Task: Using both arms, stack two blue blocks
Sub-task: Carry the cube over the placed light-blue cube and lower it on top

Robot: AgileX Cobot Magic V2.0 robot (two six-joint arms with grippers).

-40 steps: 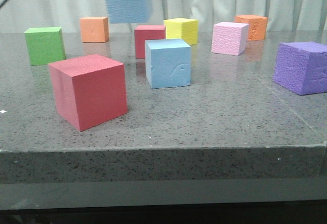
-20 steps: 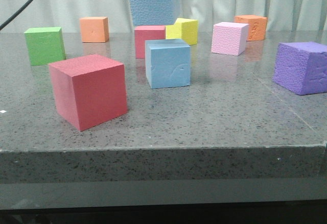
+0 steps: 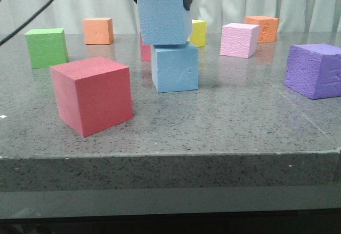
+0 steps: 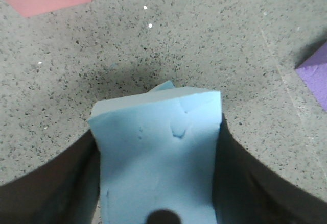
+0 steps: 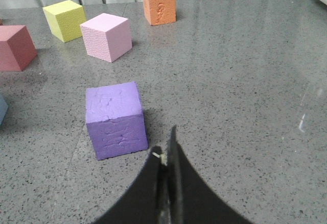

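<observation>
My left gripper point(image 3: 162, 0) is shut on the rough, pebbly blue block point(image 3: 163, 19) and holds it slightly tilted on or just above the top of the smooth blue block point(image 3: 175, 69), offset a little to the left. I cannot tell whether they touch. In the left wrist view the held block point(image 4: 158, 157) fills the space between the dark fingers point(image 4: 56, 183), and a corner of the lower block point(image 4: 162, 87) peeks out beyond it. My right gripper point(image 5: 166, 147) is shut and empty, low over the table near the purple cube point(image 5: 115, 119).
A big red cube point(image 3: 93, 95) stands front left and a green one point(image 3: 47, 47) at the left. Orange point(image 3: 98, 30), red point(image 3: 145, 50), yellow point(image 3: 198, 32), pink point(image 3: 239, 39) and another orange cube point(image 3: 262, 27) line the back. The purple cube point(image 3: 315, 70) is at the right.
My left gripper has carried the rough blue block to the right and down, from high at the back to just over the smooth blue block. Nothing else moved.
</observation>
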